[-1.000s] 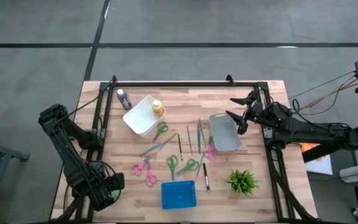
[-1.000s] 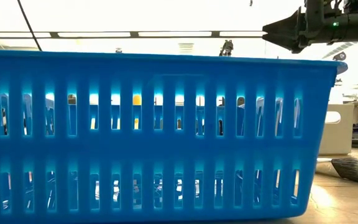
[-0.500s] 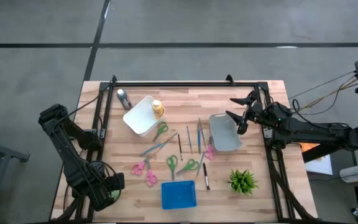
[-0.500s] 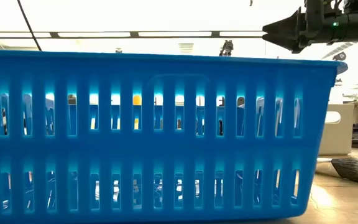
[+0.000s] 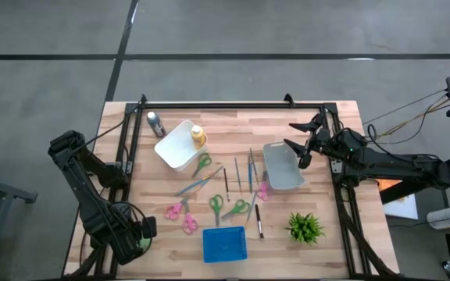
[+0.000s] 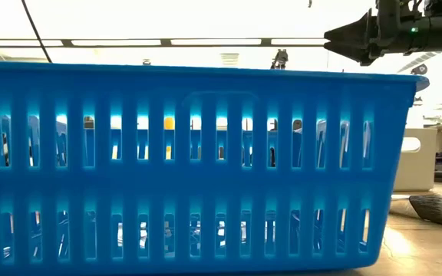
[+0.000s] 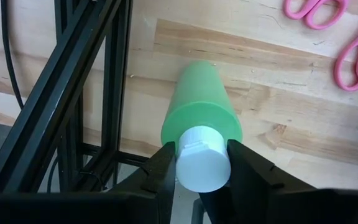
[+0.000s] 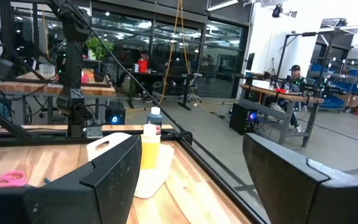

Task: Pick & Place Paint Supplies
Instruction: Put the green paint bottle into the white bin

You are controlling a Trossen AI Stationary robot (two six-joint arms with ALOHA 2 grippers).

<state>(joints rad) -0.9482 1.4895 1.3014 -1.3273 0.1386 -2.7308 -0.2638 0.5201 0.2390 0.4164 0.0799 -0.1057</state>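
Filling the low view, blue basket hides the table.

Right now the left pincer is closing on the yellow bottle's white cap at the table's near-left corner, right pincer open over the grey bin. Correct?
Wrong on colour: the left pincer is around the white cap of the green bottle, as the left wrist view shows. The rest stands: near-left corner, right pincer open by the grey bin.
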